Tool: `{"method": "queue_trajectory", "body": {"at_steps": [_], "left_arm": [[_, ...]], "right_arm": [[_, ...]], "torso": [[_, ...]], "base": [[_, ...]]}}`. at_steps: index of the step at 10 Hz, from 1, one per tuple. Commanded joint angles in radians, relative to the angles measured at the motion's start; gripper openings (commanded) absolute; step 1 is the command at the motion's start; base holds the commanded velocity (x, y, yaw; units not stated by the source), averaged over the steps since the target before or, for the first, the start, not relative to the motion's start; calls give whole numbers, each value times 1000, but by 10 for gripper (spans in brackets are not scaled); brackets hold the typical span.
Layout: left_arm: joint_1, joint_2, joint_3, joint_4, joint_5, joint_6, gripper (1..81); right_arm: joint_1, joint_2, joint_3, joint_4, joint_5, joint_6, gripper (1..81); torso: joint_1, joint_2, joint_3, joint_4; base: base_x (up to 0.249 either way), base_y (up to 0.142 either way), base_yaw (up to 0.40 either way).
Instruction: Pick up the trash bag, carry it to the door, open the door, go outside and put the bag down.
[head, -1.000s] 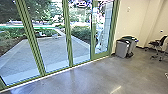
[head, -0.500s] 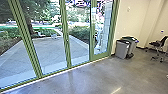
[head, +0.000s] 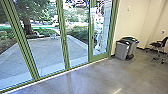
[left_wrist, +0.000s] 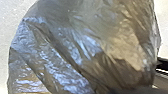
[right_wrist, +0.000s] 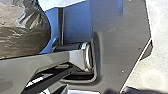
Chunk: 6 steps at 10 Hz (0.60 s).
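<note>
So in the head view there's a glass door in a green frame, next to tall glass panels, with a paved yard and a tree outside. Two bins sit by the wall, and a dark chair is farther along. Left wrist view: big, shiny, crinkled trash bag above a pale floor, but I can't tell how the left gripper's jaws stand. Right wrist view: same bag near the robot's dark plate, right gripper's jaws, can't tell either.
</note>
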Motion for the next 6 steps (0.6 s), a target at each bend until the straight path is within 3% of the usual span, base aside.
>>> {"method": "queue_trajectory", "body": {"at_steps": [1,4,6], "left_arm": [[-59,-2,1,4,62,9,10],[-59,-2,1,4,64,9,10],[-57,-2,1,4,64,9,10]], "right_arm": [[41,4,1,-8,-55,-4,811],[40,4,1,-8,-55,-4,811],[37,4,1,-8,-55,-4,811]], "torso": [[0,0,0,0],[0,0,0,0],[0,0,0,0]], "base": [[172,-74,0],[172,-70,0],[171,0,0]]}}
